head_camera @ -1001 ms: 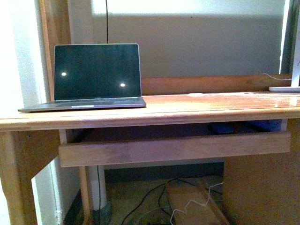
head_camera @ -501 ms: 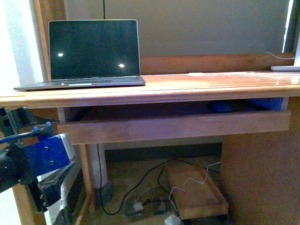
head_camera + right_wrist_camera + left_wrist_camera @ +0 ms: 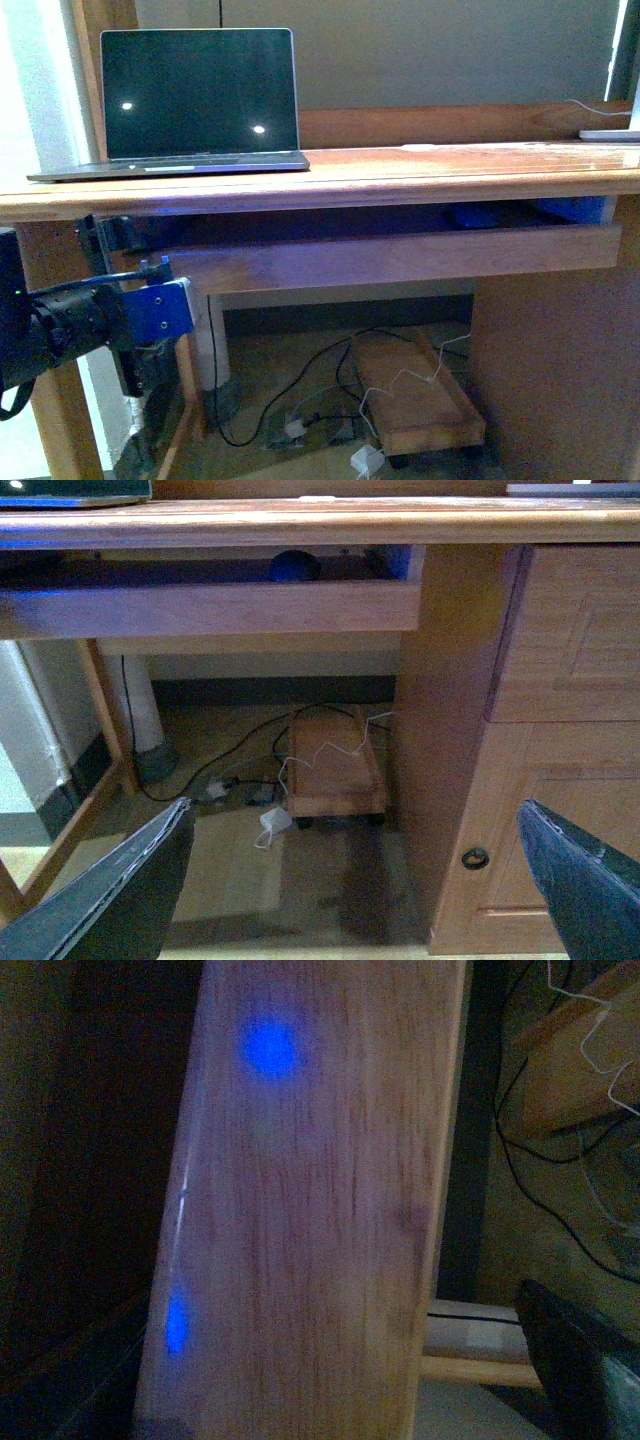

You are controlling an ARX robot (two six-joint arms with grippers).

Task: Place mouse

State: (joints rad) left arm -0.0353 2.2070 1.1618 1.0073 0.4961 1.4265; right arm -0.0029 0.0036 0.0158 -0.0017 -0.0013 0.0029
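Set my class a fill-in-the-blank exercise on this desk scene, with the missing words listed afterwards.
The laptop has its lid ___.
The mouse lies in the tray ___ the desktop.
The right pincer, jaws wide apart, holds ___.
Missing words: open; under; nothing.

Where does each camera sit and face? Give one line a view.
Front: on the body, facing the desk and laptop; left arm shows low left.
Left wrist: close to a wooden board; one dark finger shows.
Right wrist: low, facing under the desk; spread fingers show.
Shared: front and right wrist both show the tray front.
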